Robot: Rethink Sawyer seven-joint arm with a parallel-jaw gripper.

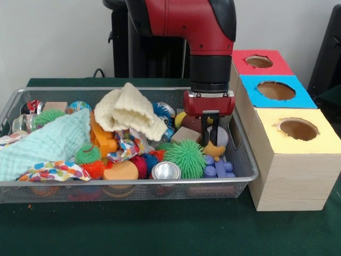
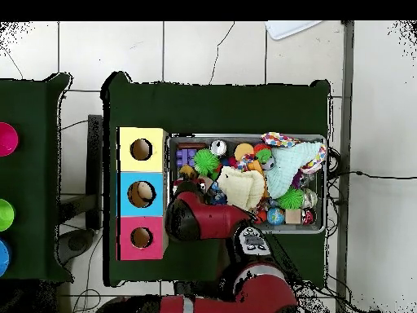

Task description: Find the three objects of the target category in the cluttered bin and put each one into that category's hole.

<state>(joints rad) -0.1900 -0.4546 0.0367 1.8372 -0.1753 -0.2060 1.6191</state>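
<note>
Plush animals are your target: locate the tan-orange one [image 1: 214, 150] at the bin's right end in the front view, directly under the gripper [image 1: 209, 137]. Its two dark fingers [image 1: 205, 130] point down and close on the top of this toy, pinching it. You cannot make out the striped and pale yellow animals in the clutter.

Work from the near rim of the wire mesh bin [image 1: 128, 182] backward:

1. Along the near wall, note a silver can [image 1: 165, 170], an orange disc [image 1: 121, 171], red and orange spiky balls, and blue plastic blocks [image 1: 218, 169] at the right corner.
2. Just behind the can, note the large green spiky ball [image 1: 185, 158], close beside the held toy on its left.
3. At the left, a pale green cloth [image 1: 47, 144] covers much of the contents, with a patterned cloth [image 1: 54, 170] at its near edge.
4. Mid-bin, a cream knitted cloth [image 1: 130, 112] lies heaped over an orange toy [image 1: 102, 137].
5. Along the far wall, note more cans and a wooden block [image 1: 55, 106].

To the right of the bin stands the pale wooden box [image 1: 290, 178], touching or just beside the bin's end wall. Its holes run yellow nearest, blue in the middle, and the red-surround hole [image 1: 259, 61] farthest from you. In the overhead view, the red hole [image 2: 141, 237] lies nearest the robot's base, and the arm [image 2: 204, 222] crosses the bin's end beside the box.
</note>
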